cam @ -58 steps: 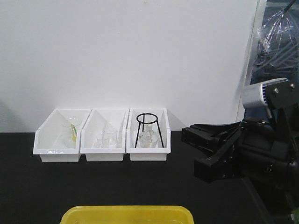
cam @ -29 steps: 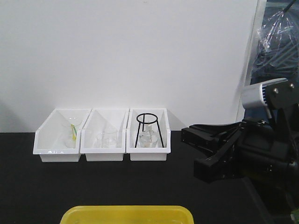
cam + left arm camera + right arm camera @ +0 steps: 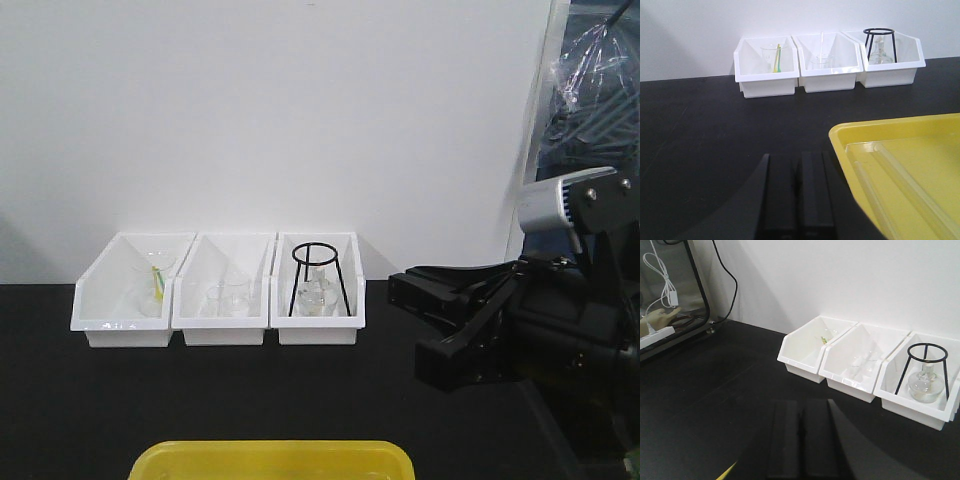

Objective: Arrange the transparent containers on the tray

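**Both tools shut and empty, tubes lying in the yellow tray**

Nearest in the left wrist view, the left tool [image 3: 797,195] hovers low over the black tabletop [image 3: 715,125] with its two dark fingers pressed together, nothing between them. Just to its right sits the yellow tray [image 3: 840,137], and two clear tubes [image 3: 907,187] lie side by side on the tray floor, running diagonally from near the rim toward the lower right corner.

In the right wrist view the right tool [image 3: 801,440] likewise has its fingers closed flat against each other, gripping nothing, above bare tabletop. In the front view this arm stands at the right edge, well apart from the tray.

Farther back, against the white wall, three white bins [image 3: 221,300] stand in a row, touching one another. The left bin [image 3: 767,70] holds a clear beaker with a yellow-green stick leaning in it. The middle bin [image 3: 827,65] holds clear glassware, too faint to tell apart. The right bin [image 3: 920,390] holds a black wire tripod [image 3: 925,367] standing over a round glass flask [image 3: 923,387].
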Tool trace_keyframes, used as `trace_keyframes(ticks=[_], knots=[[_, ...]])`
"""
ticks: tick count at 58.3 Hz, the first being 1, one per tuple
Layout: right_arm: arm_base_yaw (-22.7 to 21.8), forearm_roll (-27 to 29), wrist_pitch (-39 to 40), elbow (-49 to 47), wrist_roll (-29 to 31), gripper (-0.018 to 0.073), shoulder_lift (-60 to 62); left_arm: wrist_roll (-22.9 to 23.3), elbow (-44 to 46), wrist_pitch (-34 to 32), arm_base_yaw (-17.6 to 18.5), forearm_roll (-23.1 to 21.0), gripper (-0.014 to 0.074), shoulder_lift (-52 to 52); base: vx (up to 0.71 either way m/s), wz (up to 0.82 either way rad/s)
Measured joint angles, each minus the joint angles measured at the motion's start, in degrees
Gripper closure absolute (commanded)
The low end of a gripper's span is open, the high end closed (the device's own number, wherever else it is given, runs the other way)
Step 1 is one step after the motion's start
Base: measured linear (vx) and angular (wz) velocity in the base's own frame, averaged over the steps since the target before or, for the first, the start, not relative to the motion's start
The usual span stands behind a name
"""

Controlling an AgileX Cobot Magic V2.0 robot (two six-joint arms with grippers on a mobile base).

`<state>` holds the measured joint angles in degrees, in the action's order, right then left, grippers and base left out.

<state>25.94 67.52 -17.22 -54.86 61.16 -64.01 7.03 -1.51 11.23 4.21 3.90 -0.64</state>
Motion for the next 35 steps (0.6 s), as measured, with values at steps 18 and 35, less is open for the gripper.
trace_keyframes(ticks=[18, 35], knots=[[0.0, -7.83, 5.66, 6.06, -8.53, 0.0572, 3.57, 0.0, 0.0, 0.0, 0.0, -0.02, 0.0604, 0.0, 0.0, 0.0], [-3.31, -58.6, 12.8, 22.41, -57.22, 0.0572, 19.62, 0.0, 0.0, 0.0, 0.0, -0.02, 0.0604, 0.0, 0.0, 0.0]])
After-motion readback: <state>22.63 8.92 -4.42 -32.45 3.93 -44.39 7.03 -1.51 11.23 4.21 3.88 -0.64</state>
